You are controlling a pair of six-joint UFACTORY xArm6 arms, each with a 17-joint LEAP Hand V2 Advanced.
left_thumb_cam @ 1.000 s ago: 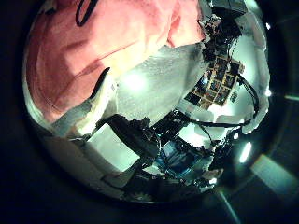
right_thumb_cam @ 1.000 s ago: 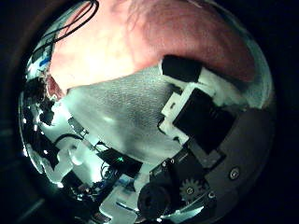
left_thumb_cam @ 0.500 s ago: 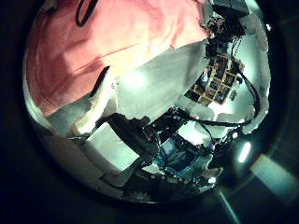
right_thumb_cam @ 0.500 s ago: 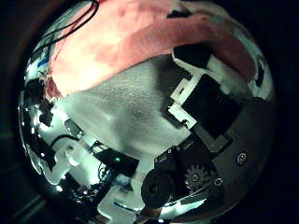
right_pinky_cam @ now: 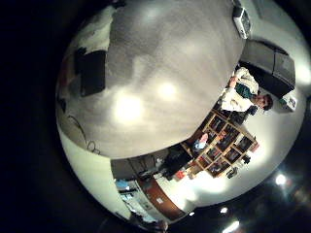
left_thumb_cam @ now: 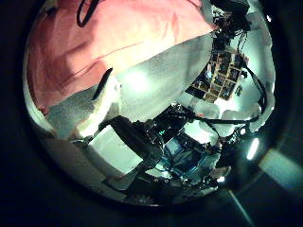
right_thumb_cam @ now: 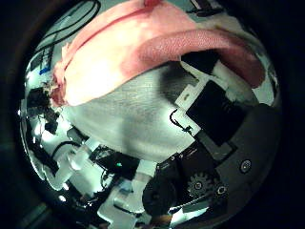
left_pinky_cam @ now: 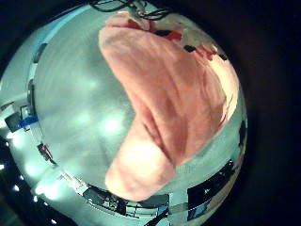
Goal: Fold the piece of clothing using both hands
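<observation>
Since a second ago the pink garment (right_thumb_cam: 143, 52) has come lower in the right thumb side palm view: it already covered the area above the right hand's (right_thumb_cam: 214, 105) black and white fingers then, and now less of the grey table top (right_thumb_cam: 133, 114) shows between cloth and palm, with a folded ridge of cloth running beside the fingertips. That camera moves with its hand, so part of the shift may be its own. In the left thumb side palm view the cloth (left_thumb_cam: 104, 47) has changed little over the same second, though its far edge now lies straighter across the table (left_thumb_cam: 161, 80).

From the left little finger side palm view the garment (left_pinky_cam: 165, 104) lies on the table (left_pinky_cam: 66, 94) as a long bunched band, doubled over along one side and rounded at the near end.

One finger (left_thumb_cam: 102, 83) of the left hand (left_thumb_cam: 128, 142) reaches to the cloth's edge; whether it pinches the cloth I cannot tell. Nor can I tell whether the right hand's fingers grip the ridge or only lie beside it
</observation>
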